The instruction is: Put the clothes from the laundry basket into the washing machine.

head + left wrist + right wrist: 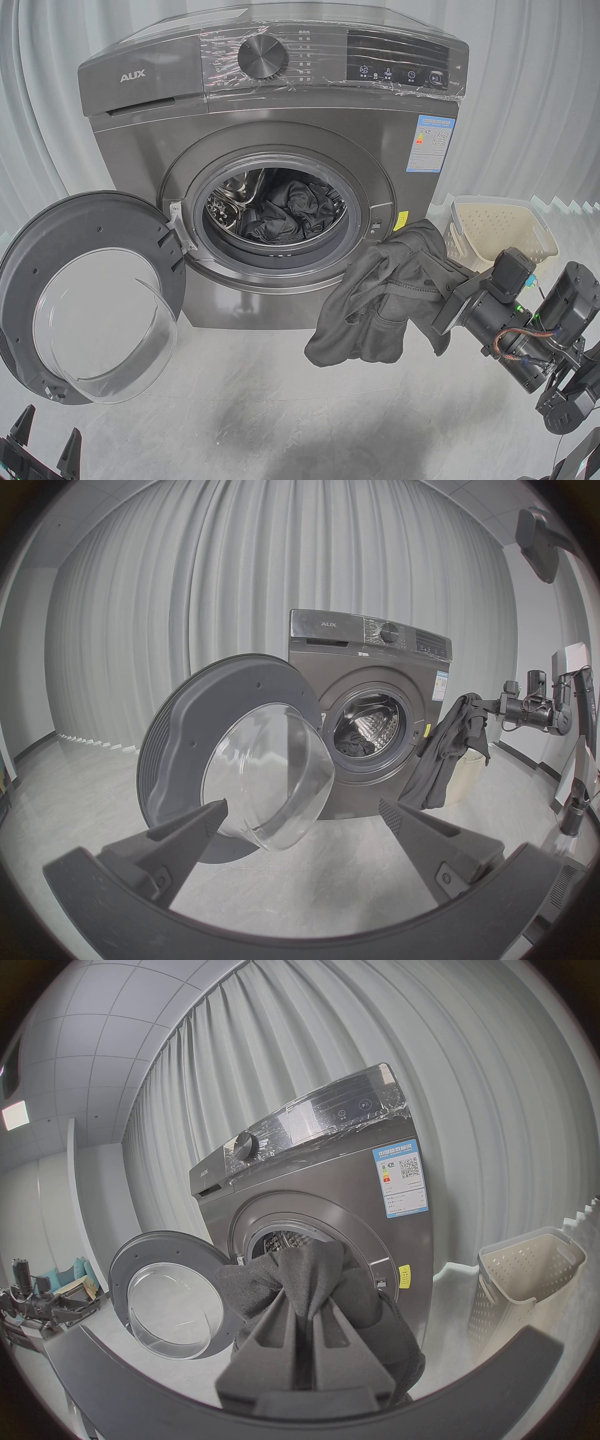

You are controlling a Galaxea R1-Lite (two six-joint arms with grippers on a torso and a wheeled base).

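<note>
- Washing machine (269, 112) door (87, 294) stands open, swung left; dark clothes (287, 212) already lie in the drum.
- Right hand (310, 1310) is clamped on a dark garment (381, 300), which hangs just right of the opening, beside the laundry basket (500, 209).
- Left hand (301, 805) is wide and empty, near left.
- Judgement: well along. The held garment is not yet loaded, and the basket bottom is partly hidden.

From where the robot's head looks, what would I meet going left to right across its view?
Open washer door → dark clothes lying inside the drum → dark garment hanging in the air → cream laundry basket.
</note>
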